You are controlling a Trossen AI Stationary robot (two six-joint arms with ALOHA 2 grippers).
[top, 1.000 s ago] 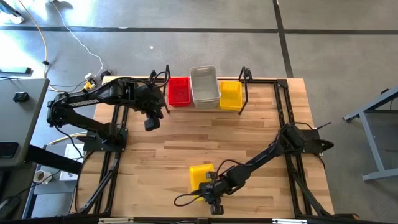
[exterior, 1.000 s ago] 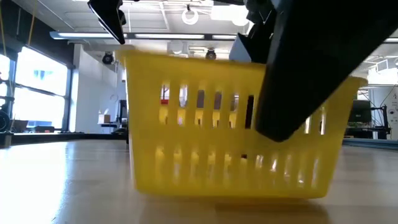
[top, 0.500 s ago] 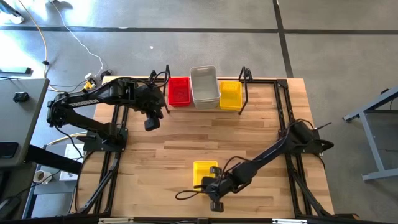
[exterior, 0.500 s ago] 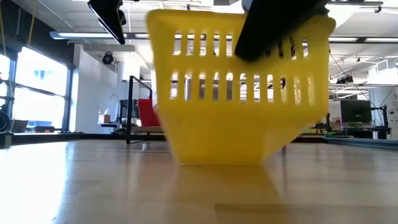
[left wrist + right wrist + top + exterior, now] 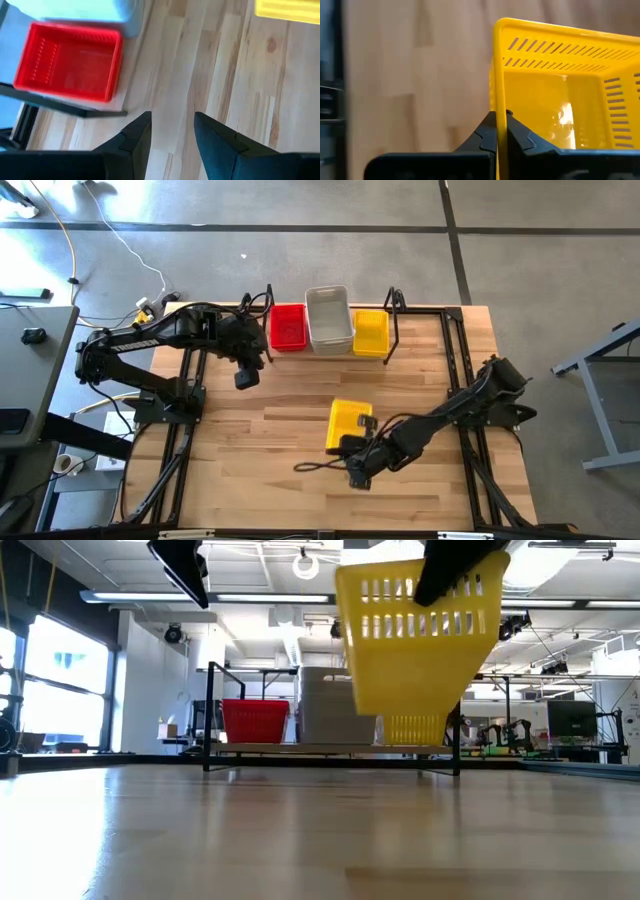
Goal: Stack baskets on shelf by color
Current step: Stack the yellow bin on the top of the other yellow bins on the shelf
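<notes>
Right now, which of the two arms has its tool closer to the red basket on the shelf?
The left. Its tool hangs just beside the red basket, in front of the shelf. The right tool is mid-table, clamped on a yellow basket.

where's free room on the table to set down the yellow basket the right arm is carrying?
Bare wood runs along the table near edge, and between the left hand and the carried yellow basket, held clear of the wood by the right hand. The shelf is crowded: red basket, grey basket, second yellow basket side by side.
</notes>
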